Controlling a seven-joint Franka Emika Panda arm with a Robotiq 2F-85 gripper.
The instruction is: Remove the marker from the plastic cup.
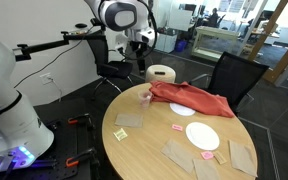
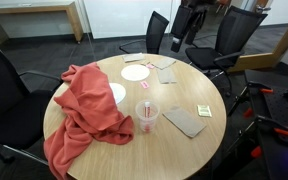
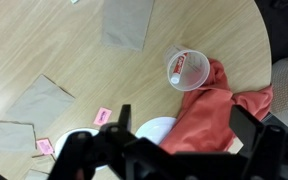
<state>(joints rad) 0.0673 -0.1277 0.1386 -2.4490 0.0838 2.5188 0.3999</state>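
The small clear plastic cup [image 3: 187,69] stands upright on the round wooden table [image 3: 74,50] with a red-and-white marker [image 3: 180,70] in it. The cup also shows in both exterior views [image 1: 144,97] [image 2: 147,115], right beside the red cloth [image 2: 84,110]. My gripper [image 3: 184,140] hangs high above the table, open and empty, its dark fingers over the cloth and the white plate [image 3: 149,128]. The cup lies ahead of the fingers, well below them. In an exterior view the gripper [image 1: 141,52] sits up behind the table's far edge.
The red cloth [image 1: 192,100] is draped across the table. A beige cylinder [image 1: 161,73] stands beyond the table edge. Several brown paper pieces [image 3: 127,22] and small pink notes [image 3: 103,115] lie on the wood. Black office chairs [image 2: 229,30] ring the table.
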